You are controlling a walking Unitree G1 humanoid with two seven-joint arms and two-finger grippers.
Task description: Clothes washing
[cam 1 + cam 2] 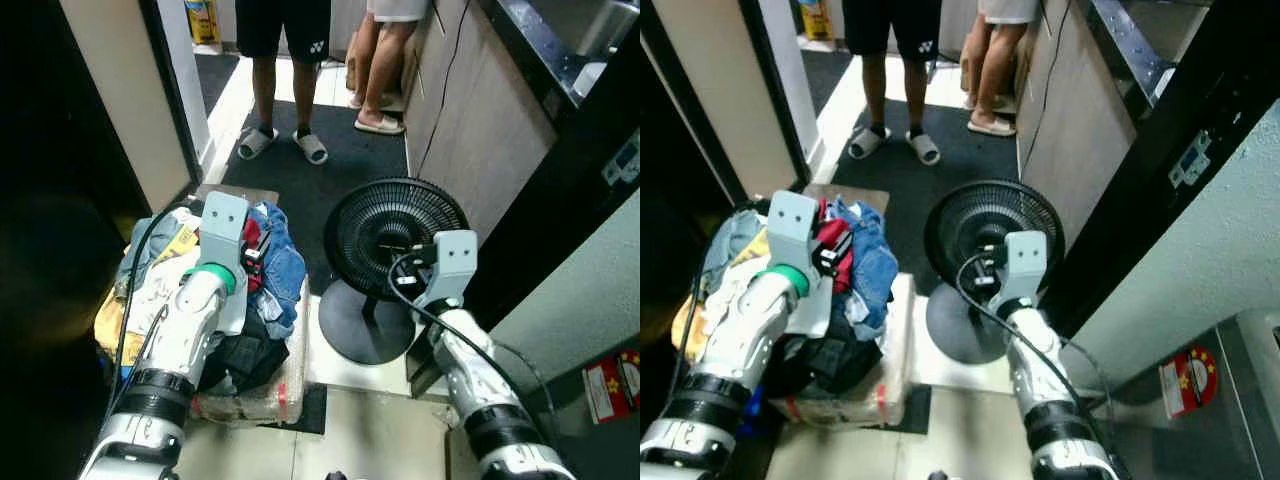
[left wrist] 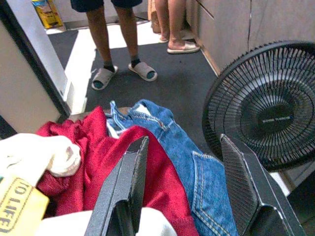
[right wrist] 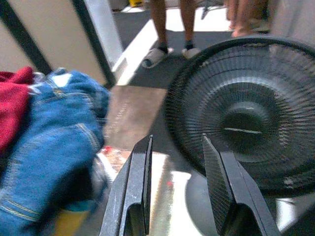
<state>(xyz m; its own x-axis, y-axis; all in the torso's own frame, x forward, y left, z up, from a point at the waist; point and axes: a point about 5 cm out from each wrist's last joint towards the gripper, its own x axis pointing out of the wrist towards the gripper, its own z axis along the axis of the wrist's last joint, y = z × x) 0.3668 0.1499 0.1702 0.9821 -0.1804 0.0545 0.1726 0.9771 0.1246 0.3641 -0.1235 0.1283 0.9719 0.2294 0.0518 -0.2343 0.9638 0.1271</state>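
- Judging from how things lie, the clothes washing is only at its beginning: all the laundry is in one heap on a low wrapped bundle on the floor, and I see no garment lifted out of it.
- On top of the heap lie a red garment and a pair of blue jeans, side by side and touching; a white cloth and a yellow piece with printed letters are beside the red one, and dark clothes lie lower in the heap.
- The left gripper hangs just above the heap with its two black fingers spread wide, over the place where red cloth and jeans meet; nothing is between them yet.
- The right gripper is off the heap, in front of a black standing fan, with a moderate gap between its fingers and nothing held.
- No washing machine can be made out, so I cannot tell where the clothes must go.
- Two persons stand further back on the dark mat, one in grey slippers; they are well apart from both arms.
- What is left, in my judgement, is nearly everything: to close on a garment, lift it, carry it to the washer, and repeat for the whole heap.
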